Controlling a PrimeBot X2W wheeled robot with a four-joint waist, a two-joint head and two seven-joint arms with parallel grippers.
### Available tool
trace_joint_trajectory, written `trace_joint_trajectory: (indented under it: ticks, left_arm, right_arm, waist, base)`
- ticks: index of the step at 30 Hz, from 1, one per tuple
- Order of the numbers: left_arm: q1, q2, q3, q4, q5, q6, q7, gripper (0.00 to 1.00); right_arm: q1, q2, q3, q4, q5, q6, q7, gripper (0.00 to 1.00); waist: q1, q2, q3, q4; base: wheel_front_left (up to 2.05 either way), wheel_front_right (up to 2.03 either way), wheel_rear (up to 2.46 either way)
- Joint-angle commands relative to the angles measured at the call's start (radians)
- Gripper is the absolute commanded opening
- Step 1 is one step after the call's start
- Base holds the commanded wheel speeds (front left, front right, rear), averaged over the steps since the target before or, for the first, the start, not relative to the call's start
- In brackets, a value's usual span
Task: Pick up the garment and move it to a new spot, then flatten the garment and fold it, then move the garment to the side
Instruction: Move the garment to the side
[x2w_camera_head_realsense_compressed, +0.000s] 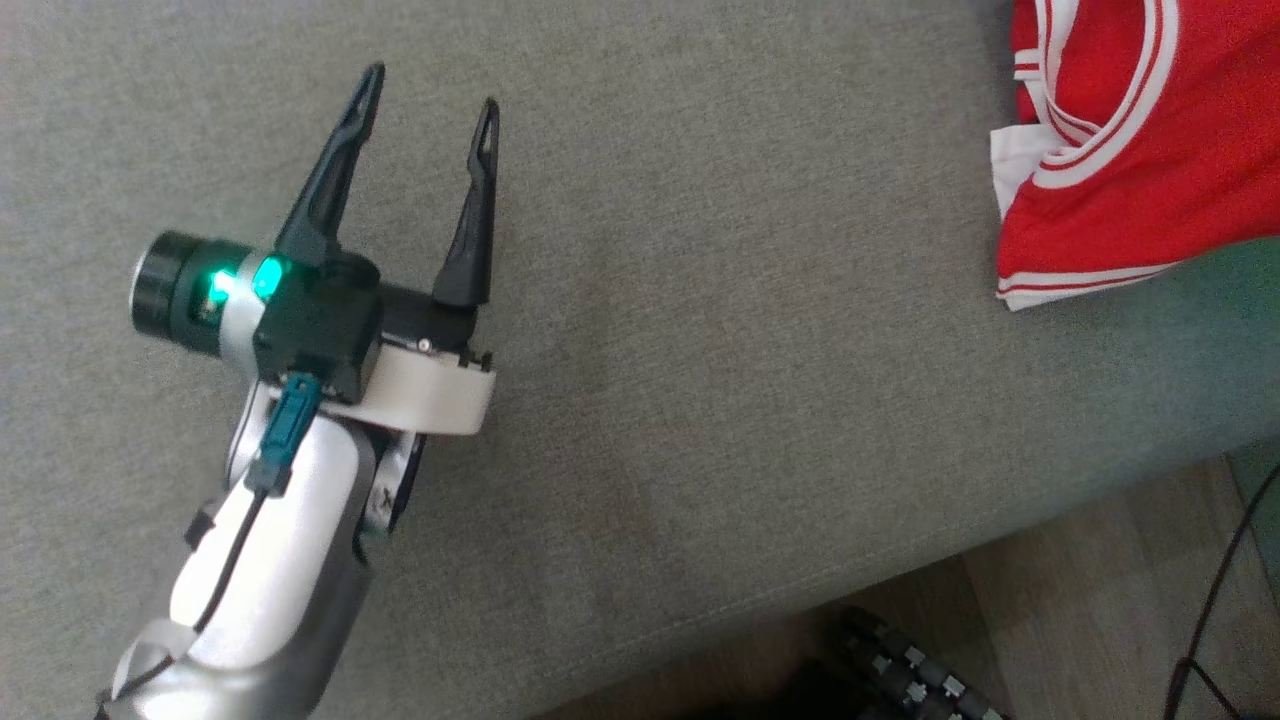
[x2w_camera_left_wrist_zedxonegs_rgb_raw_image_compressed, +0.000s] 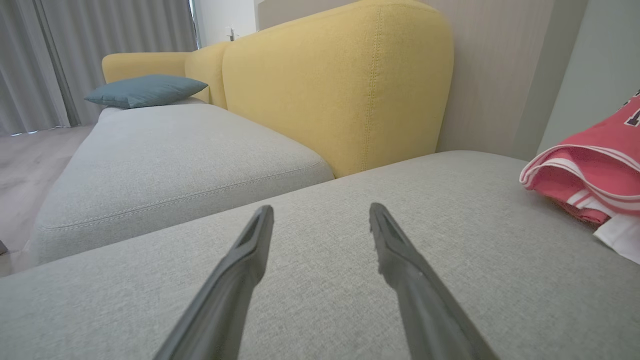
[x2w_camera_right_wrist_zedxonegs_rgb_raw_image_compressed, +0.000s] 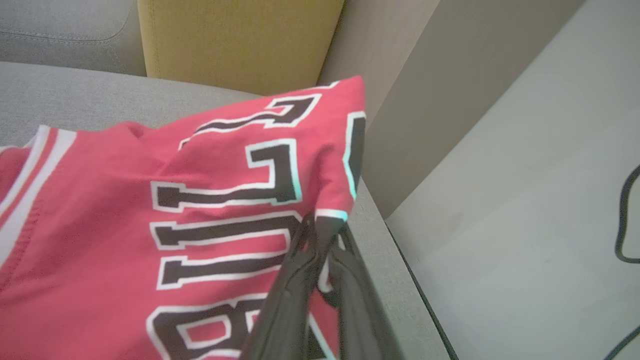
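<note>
The red jersey (x2w_camera_head_realsense_compressed: 1100, 200) lies bunched at the right end of the sofa seat (x2w_camera_head_realsense_compressed: 700, 300), and its edge is pinched in the tightly closed right claw (x2w_camera_right_wrist_zedxonegs_rgb_raw_image_compressed: 324, 222). The left claw (x2w_camera_head_realsense_compressed: 431, 88) is spread wide and holds nothing, over the seat's left part and well apart from the jersey, so the right arm is judged the nearer.

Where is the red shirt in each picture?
Head view: red shirt at the top right corner.
Left wrist view: at the right edge.
Right wrist view: across the left and middle, pinched by the right gripper.
Shared landmark: the grey sofa cushion under it.
</note>
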Motion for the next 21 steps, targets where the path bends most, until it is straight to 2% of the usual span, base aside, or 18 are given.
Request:
trace_joint_trajectory:
  ticks: [1,4,6,8,12,16,18,21]
  left_arm:
    - [-0.032,0.013,0.021,-0.029,0.011,-0.007,-0.008,1.00]
    - [-0.053,0.010,0.013,-0.025,0.016,-0.011,-0.008,1.00]
    - [-0.063,0.007,0.008,-0.020,0.014,-0.015,-0.009,1.00]
    - [-0.068,0.006,0.007,-0.014,0.012,-0.016,-0.009,1.00]
    - [-0.059,0.003,0.011,-0.003,0.002,-0.010,-0.011,1.00]
    - [-0.036,-0.003,0.015,0.007,-0.011,-0.002,-0.011,1.00]
    - [-0.021,-0.006,0.019,0.009,-0.018,0.004,-0.012,1.00]
    - [0.012,-0.010,0.029,0.006,-0.031,0.015,-0.012,1.00]
  right_arm:
    - [-0.010,-0.022,-0.004,-0.014,-0.010,0.007,-0.016,0.00]
    - [-0.042,-0.003,-0.007,0.049,-0.053,0.007,-0.051,0.00]
    - [-0.057,0.010,-0.017,0.091,-0.081,0.007,-0.076,0.37]
    - [-0.065,0.029,-0.042,0.133,-0.107,0.007,-0.083,1.00]
    - [-0.059,0.064,-0.166,0.175,-0.205,0.007,-0.114,1.00]
    - [-0.020,0.124,-0.308,0.142,-0.294,0.007,-0.162,1.00]
    - [0.015,0.171,-0.336,0.089,-0.311,0.007,-0.188,1.00]
    - [0.093,0.244,-0.317,-0.026,-0.290,0.007,-0.217,1.00]
  waist:
    - [0.0000,0.0000,0.020,0.002]
    - [0.0000,0.0000,0.039,0.007]
    - [0.0000,0.0000,0.046,0.014]
    - [0.0000,0.0000,0.046,0.020]
    - [0.0000,0.0000,0.025,0.032]
    - [0.0000,0.0000,-0.018,0.053]
    - [0.0000,0.0000,-0.048,0.068]
    - [0.0000,0.0000,-0.091,0.093]
  base:
    - [0.00,0.00,0.00]
    - [0.00,0.00,0.00]
    - [0.00,0.00,0.00]
    - [0.00,0.00,0.00]
    - [0.00,0.00,0.00]
    - [0.00,0.00,0.00]
    - [0.00,0.00,0.00]
    - [0.00,0.00,0.00]
